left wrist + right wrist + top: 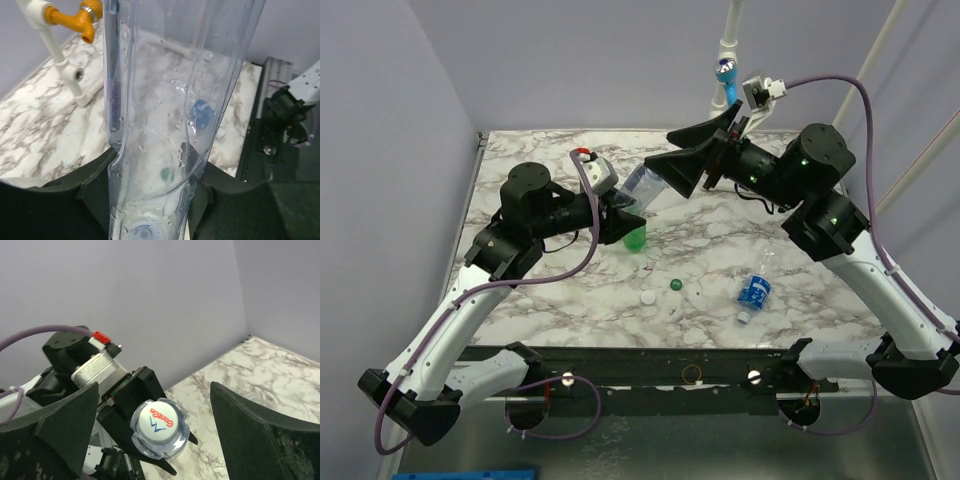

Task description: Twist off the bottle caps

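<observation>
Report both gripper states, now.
Left gripper: closed, holding the clear bottle.
Right gripper: open, its fingers wide on either side of the bottle's white cap, not touching it.

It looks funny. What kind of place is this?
Probably a robot testing booth: the left arm and right arm bolted at a marble-patterned table, plain walls around, a clear bottle gripped.

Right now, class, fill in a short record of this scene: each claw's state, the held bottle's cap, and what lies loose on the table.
left claw: shut on clear plastic bottle, tilted toward the other arm
right claw: open, facing the cap, not touching it
white round plastic cap: on the held bottle
loose on marble table: small green plastic cap, small white plastic cap, blue-labelled clear plastic bottle lying down
</observation>
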{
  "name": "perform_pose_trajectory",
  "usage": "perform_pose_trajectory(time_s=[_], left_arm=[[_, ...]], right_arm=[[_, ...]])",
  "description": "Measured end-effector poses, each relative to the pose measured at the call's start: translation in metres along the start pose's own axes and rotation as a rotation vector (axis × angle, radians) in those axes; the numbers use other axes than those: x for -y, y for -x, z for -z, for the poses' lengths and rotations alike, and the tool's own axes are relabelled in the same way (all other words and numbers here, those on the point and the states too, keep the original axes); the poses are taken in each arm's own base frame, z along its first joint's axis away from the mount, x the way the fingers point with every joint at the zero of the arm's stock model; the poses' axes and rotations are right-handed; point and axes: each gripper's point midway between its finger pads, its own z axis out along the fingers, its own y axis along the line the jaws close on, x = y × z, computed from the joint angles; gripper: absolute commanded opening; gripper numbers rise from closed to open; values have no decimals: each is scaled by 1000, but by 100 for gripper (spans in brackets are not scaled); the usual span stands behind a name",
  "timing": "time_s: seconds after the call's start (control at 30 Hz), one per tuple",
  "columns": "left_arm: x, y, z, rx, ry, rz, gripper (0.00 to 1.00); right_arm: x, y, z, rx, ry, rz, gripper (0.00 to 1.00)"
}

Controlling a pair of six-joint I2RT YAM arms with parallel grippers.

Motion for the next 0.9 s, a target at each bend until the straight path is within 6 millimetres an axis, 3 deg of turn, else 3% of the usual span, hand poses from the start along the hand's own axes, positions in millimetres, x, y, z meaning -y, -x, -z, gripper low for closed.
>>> perform_pose_trajectory(time_s=[0.27, 0.33, 0.47, 0.6, 0.9], left_arm=[[-25, -5, 1, -16, 136, -61, 2], [-30, -5, 1, -16, 164, -66, 2], [-35, -4, 2, -15, 194, -67, 2], [-36, -3, 2, -12, 200, -59, 2], [-23, 1, 0, 10, 143, -21, 2]], right_arm=[[24, -23, -17, -64, -97, -56, 68], [24, -35, -25, -89, -96, -74, 57], [25, -43, -30, -104, -100, -89, 23], [28, -42, -31, -96, -116, -87, 3], [17, -37, -24, -82, -62, -51, 1]])
